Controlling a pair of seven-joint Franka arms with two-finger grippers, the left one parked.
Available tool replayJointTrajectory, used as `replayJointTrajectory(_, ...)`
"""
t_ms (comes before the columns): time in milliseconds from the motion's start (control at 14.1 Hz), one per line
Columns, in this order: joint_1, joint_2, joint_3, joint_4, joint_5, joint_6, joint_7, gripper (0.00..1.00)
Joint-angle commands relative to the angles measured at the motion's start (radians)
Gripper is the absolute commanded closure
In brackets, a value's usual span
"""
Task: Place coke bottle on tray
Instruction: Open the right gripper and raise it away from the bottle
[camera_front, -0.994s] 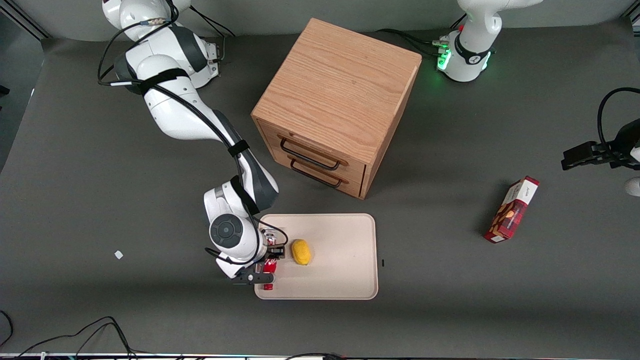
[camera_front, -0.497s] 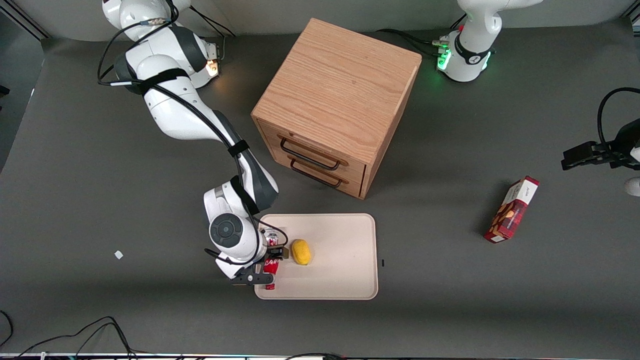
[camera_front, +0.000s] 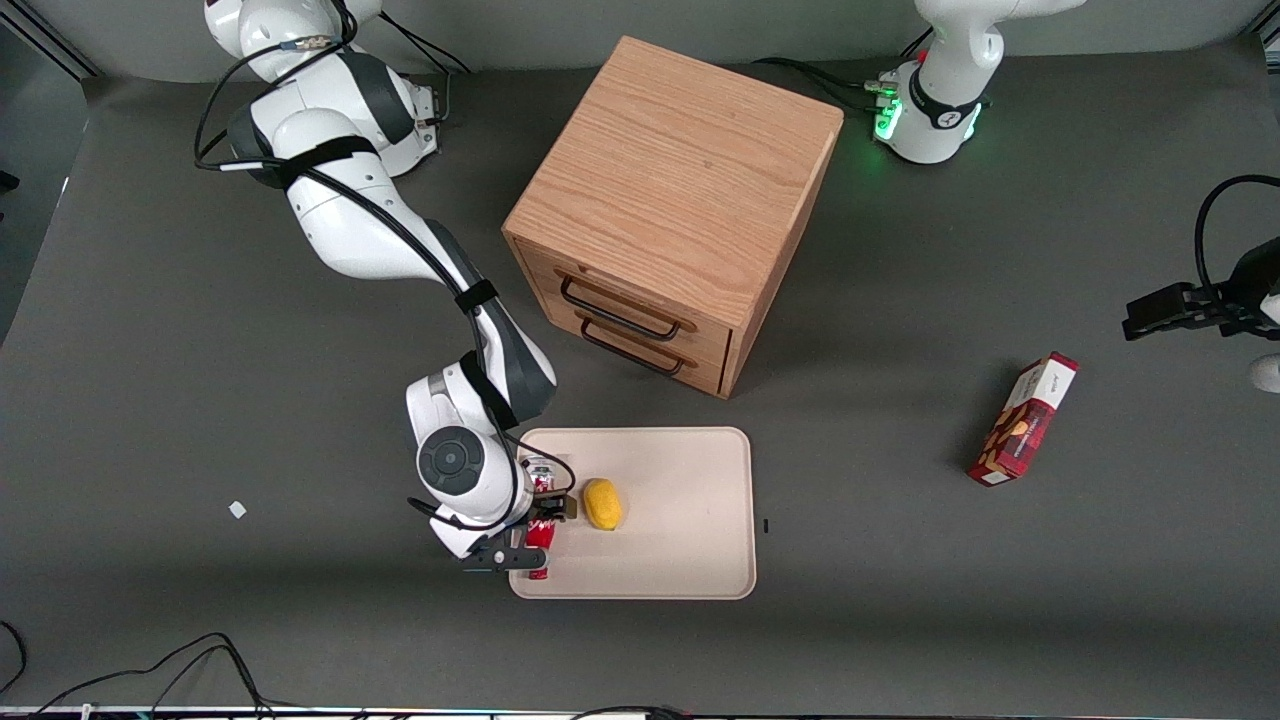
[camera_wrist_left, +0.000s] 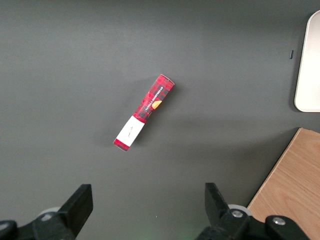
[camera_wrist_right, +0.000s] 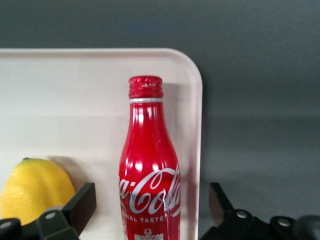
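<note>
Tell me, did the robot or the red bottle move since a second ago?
Hardly. The gripper stays over the coke bottle, which lies on the tray beside the lemon, shifting only a touch. The snack box and wooden drawers stayed put.

Right arm reaches from its base down toward the front camera, elbow bent, wrist turned down low over the table. Its gripper (camera_front: 536, 535) sits at the end of the arm nearest the front camera. In the wrist view the fingers (camera_wrist_right: 80, 205) stand spread wide apart, one on each side, with clear gaps and nothing clamped.
</note>
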Motion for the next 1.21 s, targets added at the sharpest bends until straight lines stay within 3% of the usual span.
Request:
replayJointTrajectory(0,-0.009,-0.14,-0.011,-0.109,-0.008,-0.042,0.011,0.0)
replayJointTrajectory(568,-0.141,-0.716,0.014,-0.632,0.002,-0.158,-0.012,0.0)
replayJointTrajectory(923,-0.244,-0.869,0.035,-0.683,0.009,-0.337,-0.125,0.0)
replayJointTrajectory(1135,-0.276,-0.978,0.037,-0.77,0.015,-0.354,-0.154,0.0)
